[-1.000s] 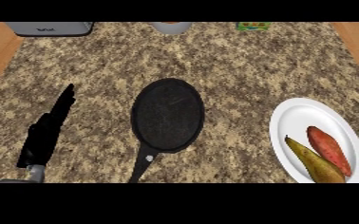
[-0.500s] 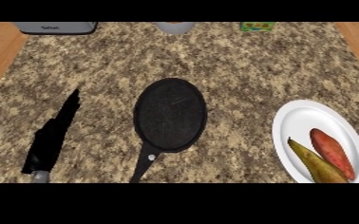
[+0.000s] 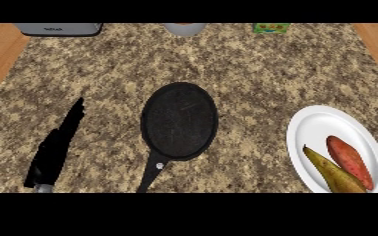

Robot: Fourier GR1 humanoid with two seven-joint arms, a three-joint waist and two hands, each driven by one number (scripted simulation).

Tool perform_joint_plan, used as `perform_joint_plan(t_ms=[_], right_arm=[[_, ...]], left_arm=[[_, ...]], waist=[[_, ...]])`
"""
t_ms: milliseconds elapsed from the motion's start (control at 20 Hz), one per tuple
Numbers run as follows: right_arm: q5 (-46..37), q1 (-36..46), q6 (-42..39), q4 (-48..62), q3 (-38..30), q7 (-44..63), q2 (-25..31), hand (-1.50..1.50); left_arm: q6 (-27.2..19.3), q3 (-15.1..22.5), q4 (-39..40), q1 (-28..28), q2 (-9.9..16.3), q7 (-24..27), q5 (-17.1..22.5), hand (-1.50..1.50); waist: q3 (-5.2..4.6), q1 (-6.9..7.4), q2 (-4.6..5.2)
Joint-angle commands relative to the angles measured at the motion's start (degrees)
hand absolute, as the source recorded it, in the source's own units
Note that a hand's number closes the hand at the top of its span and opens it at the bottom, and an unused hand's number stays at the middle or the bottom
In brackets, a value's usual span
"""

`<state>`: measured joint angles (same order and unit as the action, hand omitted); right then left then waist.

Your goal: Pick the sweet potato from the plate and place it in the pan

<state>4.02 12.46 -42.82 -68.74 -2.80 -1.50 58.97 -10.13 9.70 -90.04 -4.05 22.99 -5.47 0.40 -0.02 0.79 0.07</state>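
One hand only shows: the robot's black left hand (image 3: pixel 55 147), coming in at the worktop's near left corner, its fingers straight and held together, slanting up toward the far edge and holding nothing. Its right hand is out of view, so nothing can be said of its fingers. The orange-red, tapered sweet potato (image 3: pixel 349 162) lies on the white round plate (image 3: pixel 317 125) at the worktop's right edge, toward the near right corner, on the plate's outer side. Its long axis runs on a slant, from upper left down to lower right, toward the near edge. Just beside it on the inner side, and seemingly touching it along part of its length, lies a yellow-green pear-like fruit (image 3: pixel 330 172) on nearly the same slant; whether they truly touch is hard to tell. The black round frying pan (image 3: pixel 179 120) sits mid-worktop, well apart from the plate and to its left, handle pointing to the near edge, nothing in it. So the sweet potato lies far to the right of the visible fingers, with the pan between. By my judgement the right hand is the nearer one and should take it, closing across the short width, from the outer side to spare the fruit.
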Motion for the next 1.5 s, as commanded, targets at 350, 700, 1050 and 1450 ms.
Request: perform_joint_plan(t_ms=[350,700,1050,1450], right_arm=[[-3.06,6.65,-6.69,-5.7,4.81,16.69,-5.92,-1.5],[-9.71,4.79,-11.26,-8.41,9.21,18.7,-5.63,-1.5],[-8.14,5.81,-13.52,-12.93,8.57,30.05,-12.46,-1.5],[-16.39,4.58,-14.91,-12.67,11.42,29.26,-13.63,-1.5]], left_arm=[[1.1,-0.74,-3.25,-1.64,-2.21,-2.1,-2.16,0.0],[3.05,-3.83,-1.83,-1.45,-1.58,-1.26,-1.06,0.0],[2.41,-2.12,-5.18,-4.8,-4.54,-1.68,-4.67,0.0],[4.34,-4.99,-3.9,-1.03,-4.64,-3.71,-4.89,0.0]], waist=[[0.0,-0.38,-0.11],[0.0,-0.65,-0.09],[0.0,-0.54,-0.18],[0.02,-0.44,-0.08]])
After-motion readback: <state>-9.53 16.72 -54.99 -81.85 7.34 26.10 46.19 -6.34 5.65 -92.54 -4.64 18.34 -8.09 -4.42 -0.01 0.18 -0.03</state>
